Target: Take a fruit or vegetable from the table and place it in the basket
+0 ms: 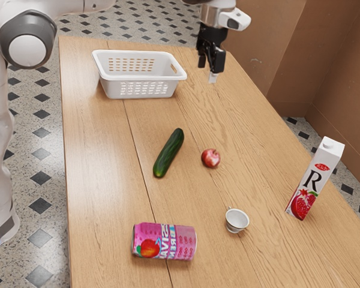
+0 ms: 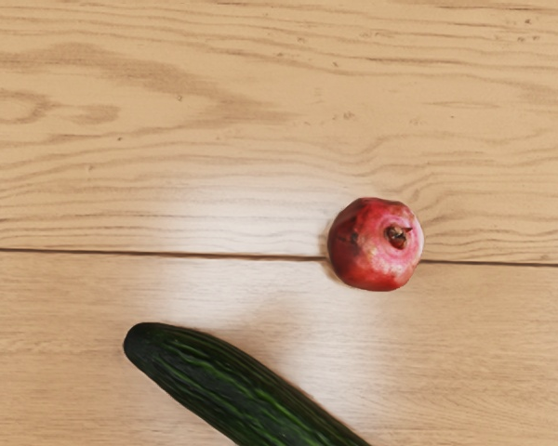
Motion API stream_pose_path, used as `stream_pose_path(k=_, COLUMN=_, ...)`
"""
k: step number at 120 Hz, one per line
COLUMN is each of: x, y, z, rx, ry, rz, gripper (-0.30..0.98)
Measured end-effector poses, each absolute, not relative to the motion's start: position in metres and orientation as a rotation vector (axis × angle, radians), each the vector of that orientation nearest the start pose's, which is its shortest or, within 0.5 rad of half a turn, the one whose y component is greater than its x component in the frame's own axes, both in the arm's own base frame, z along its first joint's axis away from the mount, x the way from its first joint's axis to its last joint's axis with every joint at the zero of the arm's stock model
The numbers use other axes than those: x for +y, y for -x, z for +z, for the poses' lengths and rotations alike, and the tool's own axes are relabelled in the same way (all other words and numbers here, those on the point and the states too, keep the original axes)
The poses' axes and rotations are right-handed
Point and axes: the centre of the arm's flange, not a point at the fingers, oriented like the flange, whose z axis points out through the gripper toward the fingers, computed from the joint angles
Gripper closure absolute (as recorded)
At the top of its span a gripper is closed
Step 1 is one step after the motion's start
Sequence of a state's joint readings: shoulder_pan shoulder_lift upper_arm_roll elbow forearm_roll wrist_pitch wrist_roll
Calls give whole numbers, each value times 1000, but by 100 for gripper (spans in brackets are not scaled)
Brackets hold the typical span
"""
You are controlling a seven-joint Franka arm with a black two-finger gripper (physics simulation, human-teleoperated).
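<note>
A: ok so how was the arm posed?

B: Gripper (image 1: 208, 70) hung high over the wood-grain table (image 1: 96, 180), pointing down, fingers (image 1: 215, 63) apart, totally released. Round red pomegranate (image 2: 374, 244) and long, ridged dark-green cucumber (image 2: 228, 376) lay well below it.

A: and the basket (image 1: 139, 78)?

B: White, slotted walls, off the gripper's side toward the exterior view's left. Pink can (image 1: 164, 242) on its side, little round cup (image 1: 236, 221) and boxy carton (image 1: 314, 180) were way farther from the gripper.

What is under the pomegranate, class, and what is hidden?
The pomegranate sits on the wooden table; a dark seam meets it from both sides. The patch directly beneath is covered.
</note>
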State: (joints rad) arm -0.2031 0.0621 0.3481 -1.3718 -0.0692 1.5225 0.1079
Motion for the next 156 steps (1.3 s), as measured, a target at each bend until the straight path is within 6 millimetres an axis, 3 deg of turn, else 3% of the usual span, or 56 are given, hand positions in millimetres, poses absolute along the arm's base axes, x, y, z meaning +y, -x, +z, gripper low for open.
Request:
stream_pose_path(k=34, x=79, y=-566, z=685, rx=-50, ry=3162, rz=-222, gripper=0)
stream_pose_path(k=64, x=70, y=-569, z=695, rx=-6, ry=3140, rz=-265, gripper=0)
stream_pose_path(k=78, x=48, y=-590, z=665, rx=51, ry=3132, rz=-183, gripper=0)
stream_pose_path(k=87, x=37, y=-607, z=635, rx=76, ry=3125, rz=-106, gripper=0)
stream_pose_path(k=113, x=28, y=-640, z=562, rx=82, ry=3118, rz=68, gripper=0)
stream_pose_path(k=156, x=26, y=-659, z=504, rx=68, ry=3139, rz=192, gripper=0)
